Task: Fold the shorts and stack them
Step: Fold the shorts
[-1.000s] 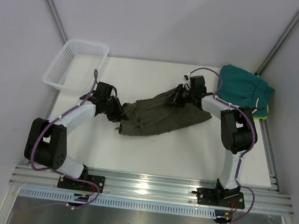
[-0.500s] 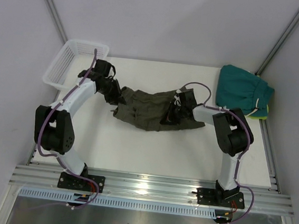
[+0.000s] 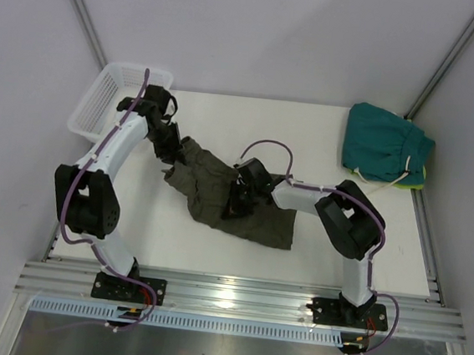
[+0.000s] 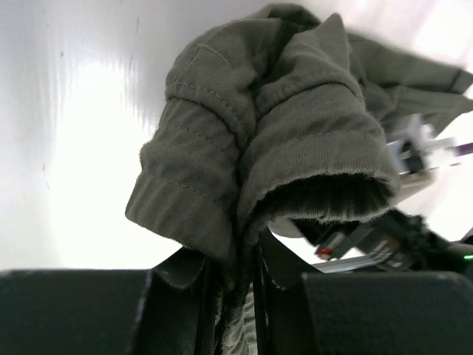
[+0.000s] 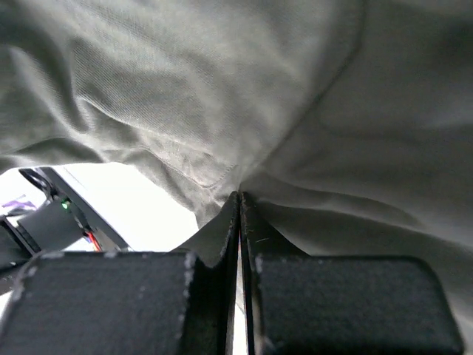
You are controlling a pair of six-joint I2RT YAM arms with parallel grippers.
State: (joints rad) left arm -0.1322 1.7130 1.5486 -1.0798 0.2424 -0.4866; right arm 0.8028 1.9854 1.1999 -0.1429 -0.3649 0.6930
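Basket [image 3: 90,111]: white mesh, far left corner; the left arm's cable overlaps its right rim.
Olive shorts [image 3: 254,221]: bunched mid-table.
Teal shorts [image 3: 383,141]: folded, far right corner.
Left gripper [image 4: 233,281]: clamped on an olive hem.
Right gripper [image 5: 240,214]: pinched tight on olive cloth.
Hidden: from above, both grippers' fingertips are buried in cloth.

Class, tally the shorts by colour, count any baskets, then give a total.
Olive-green shorts: 1
Teal shorts: 1
White basket: 1
Total: 3
A yellow-green edge shows under the teal pair; what it is cannot be told.
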